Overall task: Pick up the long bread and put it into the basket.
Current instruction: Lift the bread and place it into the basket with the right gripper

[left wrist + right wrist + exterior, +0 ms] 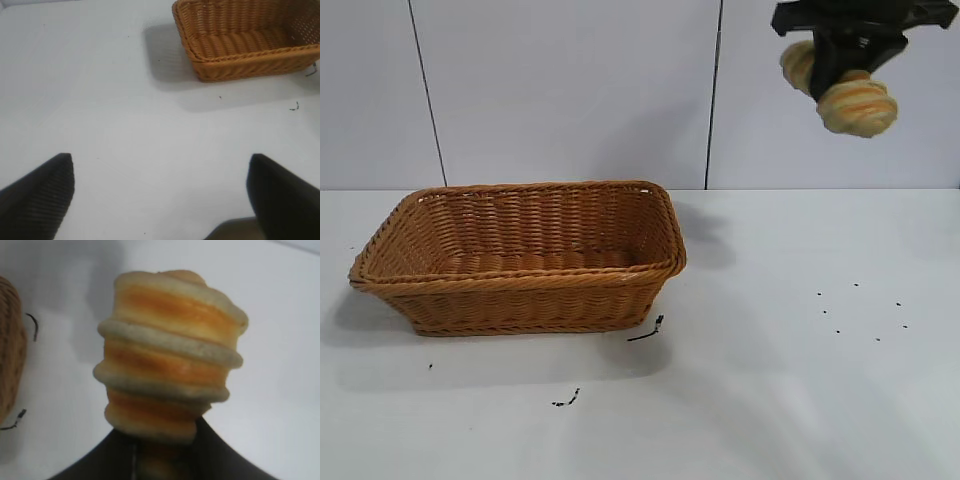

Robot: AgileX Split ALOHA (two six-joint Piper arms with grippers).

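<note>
My right gripper is high above the table at the upper right, shut on the long bread, a tan loaf with orange-brown ridges. In the right wrist view the long bread sticks out from between the jaws over the white table. The wicker basket stands on the table at the left, well to the left of and below the bread; nothing shows inside it. It also shows in the left wrist view. My left gripper is open and empty above bare table, away from the basket.
The white table bears small dark specks at the right and two dark scraps by the basket's front right corner. A white panelled wall stands behind.
</note>
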